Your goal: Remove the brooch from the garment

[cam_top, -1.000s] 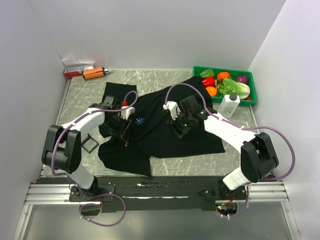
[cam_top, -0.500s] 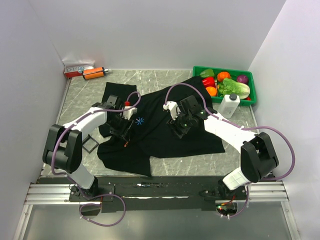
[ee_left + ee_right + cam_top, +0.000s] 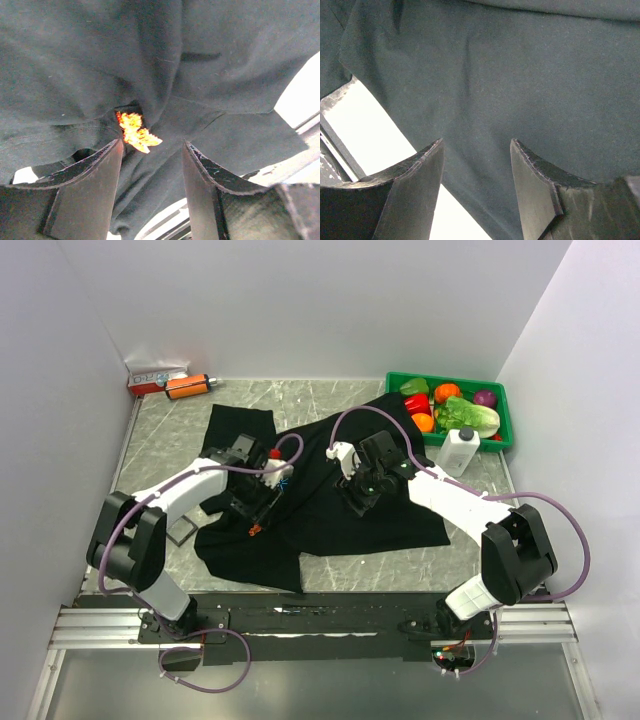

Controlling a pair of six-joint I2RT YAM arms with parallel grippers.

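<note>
back left corner of the grey worktop [image 3: 330, 395]: red-white box [image 3: 155, 378] with an orange cylinder [image 3: 187, 386], black cap, just beside it. black garment [image 3: 330, 520] is spread crumpled over the middle, both arms reaching onto it.

left pincer [image 3: 262, 515] is over the garment's left-front part, fingers spread, gripping nothing. brooch [image 3: 256, 530] is a tiny orange speck on the cloth just at its tip. in the left wrist view the brooch [image 3: 135, 132] sits in a fold of the garment [image 3: 75, 60]. its long axis slants upper left to lower right, and the thin end points lower right into the gap of the left pincer [image 3: 152, 147]. it is close by the left finger [image 3: 85, 185] and apart from the other one. blue starburst mark [image 3: 283, 483] is partly hidden by the arm.

right pincer [image 3: 360, 502] is at garment centre. right wrist view: right pincer [image 3: 476, 142] spread, plain garment [image 3: 520, 75] under it, nothing pinched.

white bottle [image 3: 460, 450], dark cap, stands upright just in front of the green bin [image 3: 445, 377] at back right. the bin holds a red pepper [image 3: 418, 403], two orange items [image 3: 447, 392], a leafy green [image 3: 472, 416] and a purple piece [image 3: 484, 397].
</note>
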